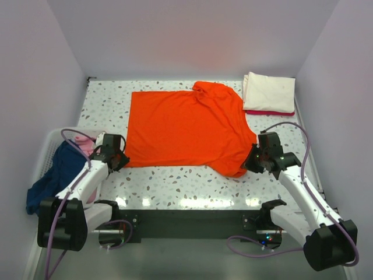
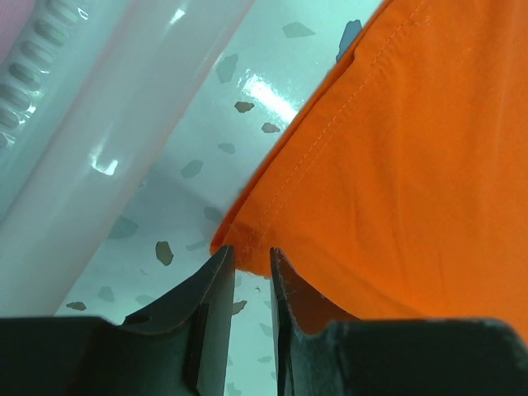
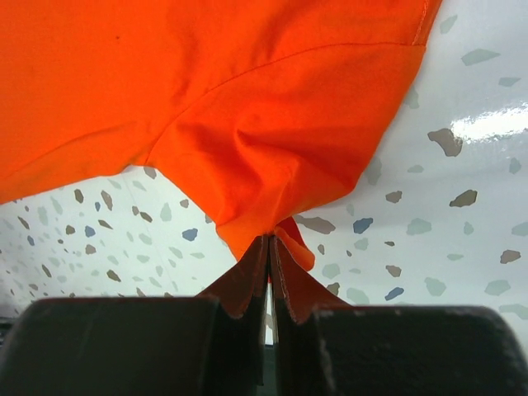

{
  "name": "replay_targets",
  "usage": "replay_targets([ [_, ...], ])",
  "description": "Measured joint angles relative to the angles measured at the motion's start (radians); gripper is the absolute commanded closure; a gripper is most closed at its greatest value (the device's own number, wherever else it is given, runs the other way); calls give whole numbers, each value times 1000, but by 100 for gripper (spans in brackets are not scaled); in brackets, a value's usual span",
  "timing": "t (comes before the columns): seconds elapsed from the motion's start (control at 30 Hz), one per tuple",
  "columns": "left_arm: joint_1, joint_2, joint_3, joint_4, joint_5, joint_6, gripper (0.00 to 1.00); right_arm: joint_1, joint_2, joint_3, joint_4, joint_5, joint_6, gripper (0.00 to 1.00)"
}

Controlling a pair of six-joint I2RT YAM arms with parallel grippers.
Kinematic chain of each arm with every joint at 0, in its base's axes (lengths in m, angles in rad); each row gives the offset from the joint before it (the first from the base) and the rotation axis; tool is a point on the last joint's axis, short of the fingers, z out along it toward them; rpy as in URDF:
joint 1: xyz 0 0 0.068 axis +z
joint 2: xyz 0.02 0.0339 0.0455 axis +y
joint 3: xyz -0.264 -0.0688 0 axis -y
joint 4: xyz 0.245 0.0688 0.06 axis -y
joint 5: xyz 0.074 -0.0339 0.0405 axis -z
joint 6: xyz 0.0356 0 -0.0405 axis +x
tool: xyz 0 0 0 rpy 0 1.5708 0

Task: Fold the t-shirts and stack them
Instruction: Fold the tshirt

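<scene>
Orange cloth fills most of both wrist views, and only from above is the whole orange t-shirt (image 1: 186, 129) seen spread flat on the speckled table (image 1: 192, 182), its straight hem toward the left. In that top view the left gripper (image 1: 115, 156) is placed at the shirt's near left corner and the right gripper (image 1: 255, 161) at its near right sleeve, but how the jaws stand cannot be read there. In the right wrist view the fingers are seen pressed together on a bunched fold of the sleeve, which is drawn into a peak at their tips. In the left wrist view a narrow slit is left between the fingers, with the stitched hem corner at their tips; whether the cloth is pinched cannot be told. Only the top view takes in a folded cream-white t-shirt (image 1: 269, 91) at the far right, laid on a red t-shirt (image 1: 261, 112) of which just a thin edge shows. At the left edge a white basket (image 1: 45, 153) is partly covered by the left arm; a navy blue t-shirt (image 1: 49, 182) is draped over its rim beside a pink t-shirt (image 1: 85, 143).
</scene>
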Motion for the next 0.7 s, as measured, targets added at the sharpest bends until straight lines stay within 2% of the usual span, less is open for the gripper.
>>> replay_targets([
  [0.2,-6,32,-2,32,-18,0,72,0,9,15,-3,8,-3,94],
  [0.47,-26,40,0,46,-42,5,62,0,18,29,-3,8,-6,94],
  [0.7,-43,19,3,18,-44,11,59,0,22,39,-4,8,-11,94],
])
